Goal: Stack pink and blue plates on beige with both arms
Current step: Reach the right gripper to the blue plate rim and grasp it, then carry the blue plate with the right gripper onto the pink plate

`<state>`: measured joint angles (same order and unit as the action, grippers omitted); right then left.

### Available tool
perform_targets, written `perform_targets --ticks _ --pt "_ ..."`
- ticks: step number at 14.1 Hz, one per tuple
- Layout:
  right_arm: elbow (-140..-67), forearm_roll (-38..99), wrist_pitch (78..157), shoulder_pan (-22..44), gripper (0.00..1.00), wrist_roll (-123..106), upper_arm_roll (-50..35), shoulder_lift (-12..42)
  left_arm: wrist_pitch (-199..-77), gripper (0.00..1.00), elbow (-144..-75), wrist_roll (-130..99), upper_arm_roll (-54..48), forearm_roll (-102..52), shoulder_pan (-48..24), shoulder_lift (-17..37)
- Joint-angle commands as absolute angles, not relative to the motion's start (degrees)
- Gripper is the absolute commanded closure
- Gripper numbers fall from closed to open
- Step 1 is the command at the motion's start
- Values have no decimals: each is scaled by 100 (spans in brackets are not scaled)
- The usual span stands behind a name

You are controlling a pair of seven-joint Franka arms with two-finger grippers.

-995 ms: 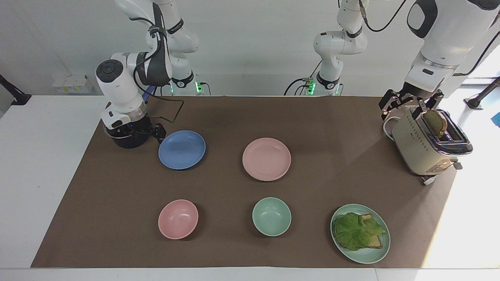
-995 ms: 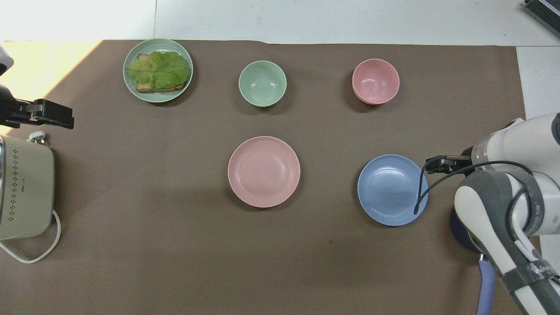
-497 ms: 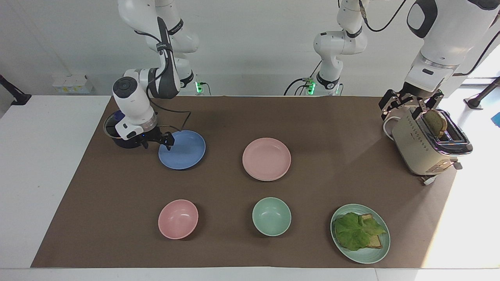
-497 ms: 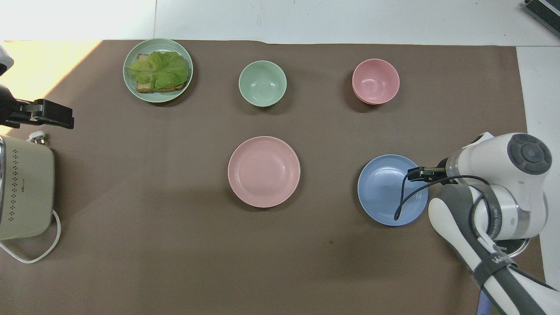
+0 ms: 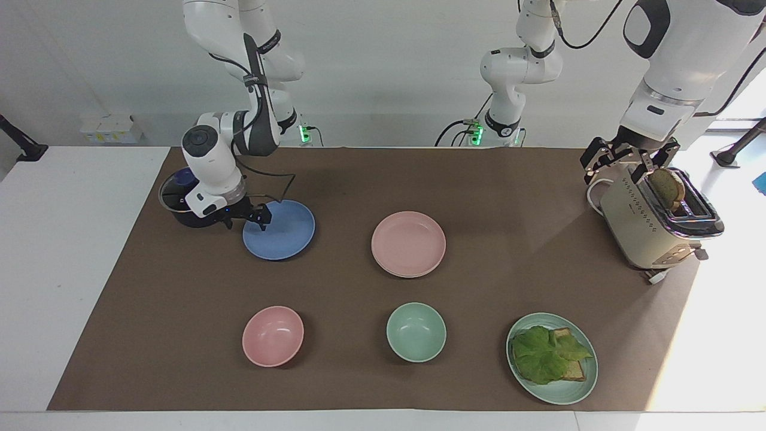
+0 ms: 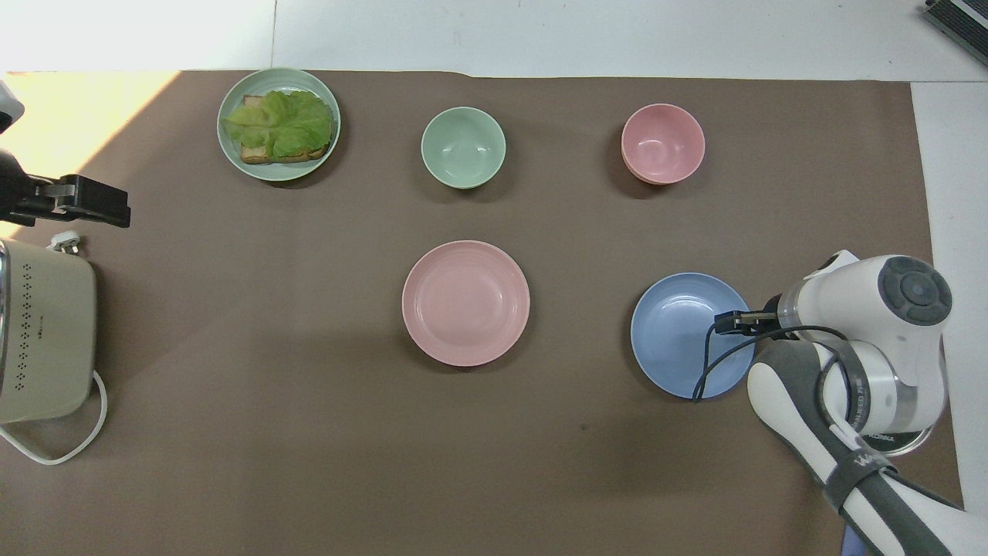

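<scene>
The right gripper (image 5: 245, 224) is low at the blue plate (image 5: 281, 230), on the edge that faces the right arm's end of the worktop (image 5: 72, 269). Its fingers (image 5: 262, 222) are spread apart. One hangs over the inside of the plate and the other is outside the rim. I cannot tell whether either one touches the plate. The plate lies flat on the brown mat (image 5: 359, 179).

Beside the blue plate, about the middle of the mat, lies the pink plate (image 5: 408, 242). A paler edge (image 5: 413, 276) shows just under its rim in the facing view. It seems to be the beige plate with the pink one on top, but I cannot tell for sure.

The left gripper (image 5: 616, 170) waits over the toaster (image 5: 634, 230) at the left arm's end of the worktop. Its fingers are released and grasp nothing. A slice of bread (image 5: 667, 187) stands in the toaster's slot.

A dark pot (image 5: 176, 206) sits just beside the blue plate toward the right arm's end, partly hidden by the right wrist. Farther from the robots are a pink bowl (image 5: 273, 336), a green bowl (image 5: 416, 331) and a green plate (image 5: 574, 392) with lettuce on bread.
</scene>
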<state>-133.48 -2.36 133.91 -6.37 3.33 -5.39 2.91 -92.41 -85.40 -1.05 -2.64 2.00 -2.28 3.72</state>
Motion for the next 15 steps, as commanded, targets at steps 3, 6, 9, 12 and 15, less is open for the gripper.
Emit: perform_targets --ticks 3,6,9,12,15 --pt "-13570 -70 13852 -817 82 70 -562 404 -9193 0 -8569 -62 -290 264 -185 343" --pt "-13535 263 13834 -800 100 53 -562 413 -9193 0 -8569 -62 -290 264 -185 343" --pt "-13474 290 13694 -703 100 140 -580 221 -9193 0 -8569 -62 -290 264 -185 343" --pt "-12905 526 12845 -580 100 158 -606 71 -9193 0 -8569 -62 -290 264 -185 343" --pt "-12192 606 12156 -221 100 630 -606 97 -9193 0 -8569 -62 -290 264 -185 343"
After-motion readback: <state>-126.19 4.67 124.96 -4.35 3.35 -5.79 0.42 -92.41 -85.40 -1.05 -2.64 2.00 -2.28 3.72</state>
